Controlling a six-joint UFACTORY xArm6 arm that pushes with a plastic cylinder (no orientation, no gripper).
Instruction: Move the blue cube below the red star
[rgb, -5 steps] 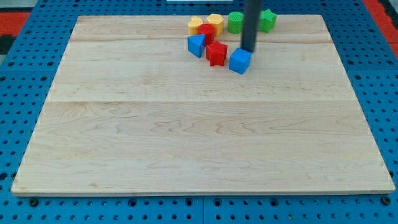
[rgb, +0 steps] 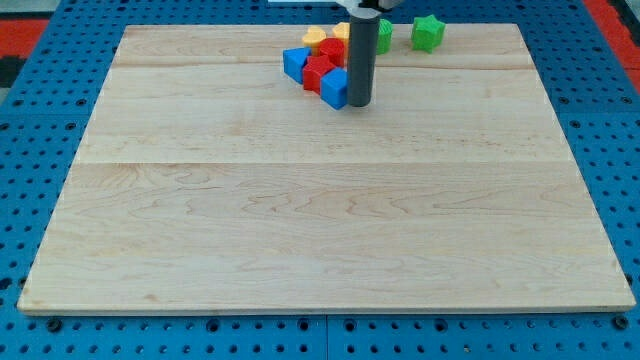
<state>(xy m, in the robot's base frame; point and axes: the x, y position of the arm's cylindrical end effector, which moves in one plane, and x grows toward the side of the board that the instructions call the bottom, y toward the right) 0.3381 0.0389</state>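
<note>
Blue pegboard (rgb: 40, 120) surrounds a pale wooden board (rgb: 320, 220) that fills most of the view, and nearly all of that board is bare wood, from the middle down to the bottom edge and out to both side edges. Every block sits crowded near the top edge, a little left of centre to just right of it. The rod comes down from the top of the view, and my tip (rgb: 359, 104) rests on the wood touching the right side of the blue cube (rgb: 334, 89); it is a bare rod with no claw, so nothing on it opens or closes. The blue cube lies at about 4 o'clock from the red star (rgb: 317, 73), pressed against it, on its lower right rather than straight beneath it. At about 10 o'clock from the star sits a second blue block (rgb: 294, 63), its shape hard to make out, touching the star's left side. Another red block (rgb: 332, 49) sits just above the star at about 1 o'clock. Behind these, close to the top edge, a yellow block (rgb: 313, 37) and a second yellow block (rgb: 342, 31) show only partly. The rod hides most of a green block (rgb: 384, 36), and a green block (rgb: 428, 33) stands apart at about 2 o'clock from the tip. Open wood lies at 6 o'clock from the star and cube.
</note>
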